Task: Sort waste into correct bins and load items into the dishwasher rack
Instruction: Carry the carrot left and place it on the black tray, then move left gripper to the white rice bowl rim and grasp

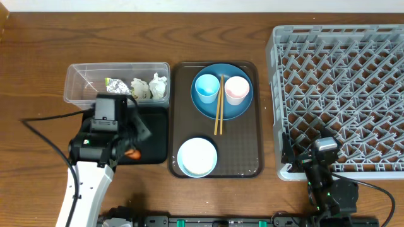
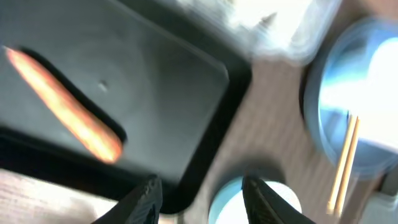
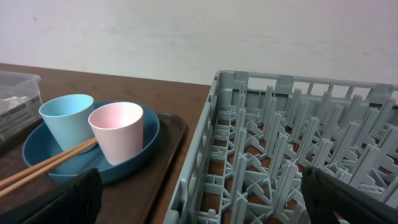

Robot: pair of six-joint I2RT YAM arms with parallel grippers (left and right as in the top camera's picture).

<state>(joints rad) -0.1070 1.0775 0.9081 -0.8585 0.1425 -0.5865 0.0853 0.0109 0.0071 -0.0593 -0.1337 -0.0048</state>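
The clear tub (image 1: 81, 81) holds the foil wrapper (image 1: 117, 85) and two tissue wads (image 1: 140, 88). The orange carrot (image 1: 132, 153) lies in the black tray (image 1: 156, 135), and it also shows in the left wrist view (image 2: 68, 109). My left gripper (image 1: 137, 133) hovers open and empty over that tray's right edge (image 2: 199, 186). The dark-blue plate (image 1: 243, 110) carries the light-blue cup (image 1: 206, 87), the pink cup (image 1: 237, 89) and the chopsticks (image 1: 218, 107). The white bowl (image 1: 197, 156) sits in front. My right gripper (image 3: 208, 199) is open by the rack's (image 1: 341, 82) front-left corner. No rice grains show.
The plate and the bowl rest on a brown serving tray (image 1: 252, 157) between the bins and the rack. My left arm covers much of the black tray's left part. A black cable (image 1: 44, 123) runs over the table at left.
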